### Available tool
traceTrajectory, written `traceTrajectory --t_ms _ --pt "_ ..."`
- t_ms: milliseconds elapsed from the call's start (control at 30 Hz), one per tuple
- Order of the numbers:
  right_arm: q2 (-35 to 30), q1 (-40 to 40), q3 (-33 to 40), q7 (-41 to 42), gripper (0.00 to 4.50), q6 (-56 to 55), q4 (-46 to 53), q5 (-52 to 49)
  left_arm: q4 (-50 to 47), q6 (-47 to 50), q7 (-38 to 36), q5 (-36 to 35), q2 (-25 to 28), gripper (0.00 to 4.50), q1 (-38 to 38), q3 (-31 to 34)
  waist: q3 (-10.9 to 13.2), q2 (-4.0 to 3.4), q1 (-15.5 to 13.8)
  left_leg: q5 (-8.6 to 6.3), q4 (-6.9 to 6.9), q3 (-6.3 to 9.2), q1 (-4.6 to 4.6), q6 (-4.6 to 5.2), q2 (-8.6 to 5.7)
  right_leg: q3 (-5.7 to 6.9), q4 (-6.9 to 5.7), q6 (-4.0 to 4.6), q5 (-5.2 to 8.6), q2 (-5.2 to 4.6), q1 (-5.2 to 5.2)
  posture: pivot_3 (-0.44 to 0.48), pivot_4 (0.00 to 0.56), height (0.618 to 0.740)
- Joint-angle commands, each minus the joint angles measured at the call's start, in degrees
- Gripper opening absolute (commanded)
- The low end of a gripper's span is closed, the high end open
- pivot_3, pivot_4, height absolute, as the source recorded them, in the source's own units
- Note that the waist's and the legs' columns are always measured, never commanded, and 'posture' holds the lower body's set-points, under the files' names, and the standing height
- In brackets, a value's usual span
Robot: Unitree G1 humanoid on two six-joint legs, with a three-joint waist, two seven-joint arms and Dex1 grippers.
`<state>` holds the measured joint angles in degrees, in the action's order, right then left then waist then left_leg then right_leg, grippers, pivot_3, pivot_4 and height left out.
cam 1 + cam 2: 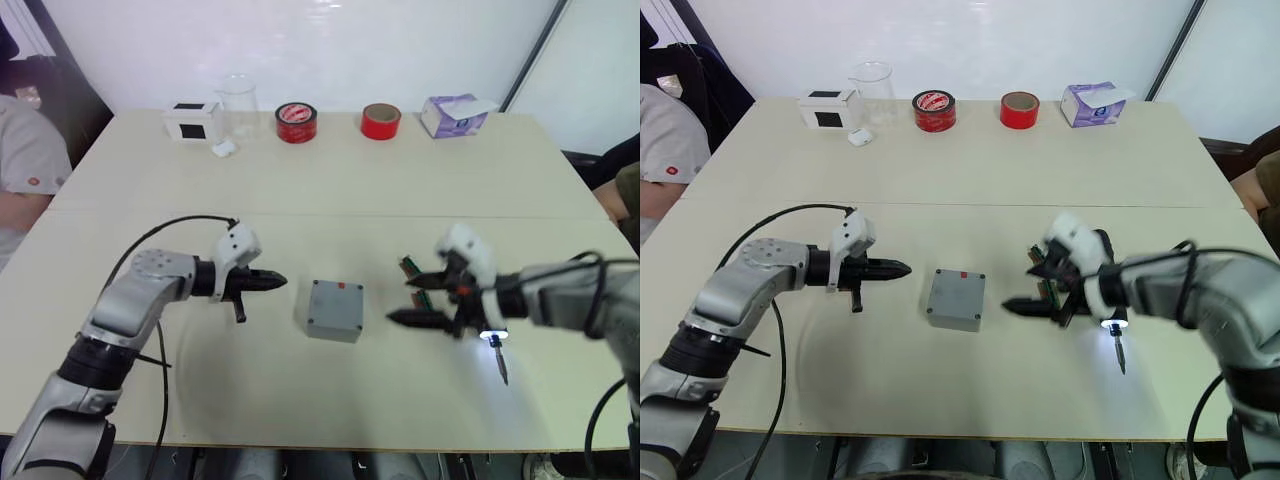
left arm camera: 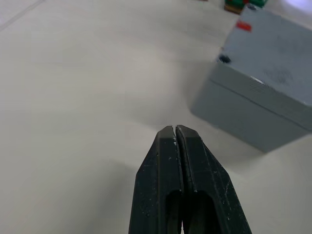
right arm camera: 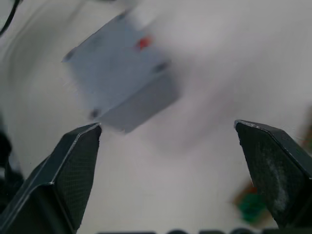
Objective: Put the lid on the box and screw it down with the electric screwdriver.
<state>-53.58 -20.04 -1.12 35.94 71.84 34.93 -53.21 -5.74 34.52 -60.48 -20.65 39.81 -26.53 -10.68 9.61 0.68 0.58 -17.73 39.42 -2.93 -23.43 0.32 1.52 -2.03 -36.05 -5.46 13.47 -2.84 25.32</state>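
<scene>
A: Where's the box (image 1: 331, 310)?
B: Mid-bench (image 1: 330, 180), between the two grippers, touching neither. The lid (image 1: 958, 292) sits on top, red mark near its far edge.
A: Left gripper (image 1: 276, 282)?
B: Clenched on nothing, fingers pressed together, tips pointing at the box from just beside it.
A: Right gripper (image 1: 415, 300)?
B: Spread wide and empty, facing the box from the other side.
A: The screwdriver (image 1: 497, 360)?
B: Near the right wrist, bit towards the bench's near edge, a small light glowing by it. How it is held I cannot tell.
</scene>
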Motion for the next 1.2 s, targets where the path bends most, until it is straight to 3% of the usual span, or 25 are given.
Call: traceTrajectory --t_ms 33,233,533,733,833,967,1200 --pt "1.58 0.98 -2.57 0.05 4.49 -4.44 2.44 3.40 -3.39 -0.48 0.47 0.98 -0.66 0.00 -0.06 -1.45 0.00 0.00 0.04 0.01 0.05 0.01 0.02 -0.02 0.01 0.00 0.00 0.02 0.01 0.02 -0.03 0.000 0.150 0.740" --pt "5.02 0.62 -10.16 -0.39 4.49 -7.81 2.54 9.09 -2.15 -1.65 -0.81 2.85 -3.24 0.00 -2.18 -5.52 0.00 0.01 0.08 0.02 0.24 0.05 0.16 -0.03 0.02 -0.02 -0.11 0.04 0.01 0.24 -0.20 0.000 0.150 0.740" --pt "10.91 0.74 -8.96 -2.60 4.49 -4.72 3.92 7.41 9.52 -7.24 -0.80 7.61 -9.65 0.00 -10.31 -7.37 -0.01 0.00 -0.10 0.01 0.48 0.12 0.07 -0.02 -0.02 0.06 -0.14 0.02 0.00 0.23 -0.26 0.000 0.150 0.740" --pt "4.31 2.76 -3.47 0.17 4.49 -5.13 6.99 7.09 11.69 -9.47 -4.51 8.90 -4.47 0.00 -9.92 -5.01 0.00 0.01 0.25 -0.01 0.48 0.12 0.08 0.02 0.00 0.06 -0.15 0.00 -0.02 0.24 -0.23 0.000 0.150 0.740" --pt "1.34 2.17 -4.11 2.57 4.49 -8.94 4.44 10.45 7.63 -7.38 -7.62 7.42 -0.57 0.00 -7.21 -4.82 -0.01 0.00 0.24 -0.01 0.48 0.13 0.09 0.02 0.04 0.06 -0.17 0.00 -0.02 0.25 -0.21 0.000 0.150 0.740" --pt "2.27 -0.57 -7.31 5.02 4.49 -15.75 -0.69 15.80 -1.32 -0.88 -10.22 3.14 2.15 0.00 -2.36 -4.67 0.00 0.00 0.12 -0.01 0.48 0.09 0.10 0.02 0.07 0.04 -0.17 0.01 -0.01 0.23 -0.22 0.000 0.150 0.740" --pt "3.57 -5.31 -17.09 11.39 4.49 -24.25 -7.70 25.64 -8.35 3.17 -5.88 2.80 -0.49 0.00 1.33 -6.52 0.00 0.01 0.02 -0.01 0.55 0.09 0.08 0.02 0.02 0.04 -0.16 0.02 0.00 0.20 -0.26 0.000 0.150 0.740"
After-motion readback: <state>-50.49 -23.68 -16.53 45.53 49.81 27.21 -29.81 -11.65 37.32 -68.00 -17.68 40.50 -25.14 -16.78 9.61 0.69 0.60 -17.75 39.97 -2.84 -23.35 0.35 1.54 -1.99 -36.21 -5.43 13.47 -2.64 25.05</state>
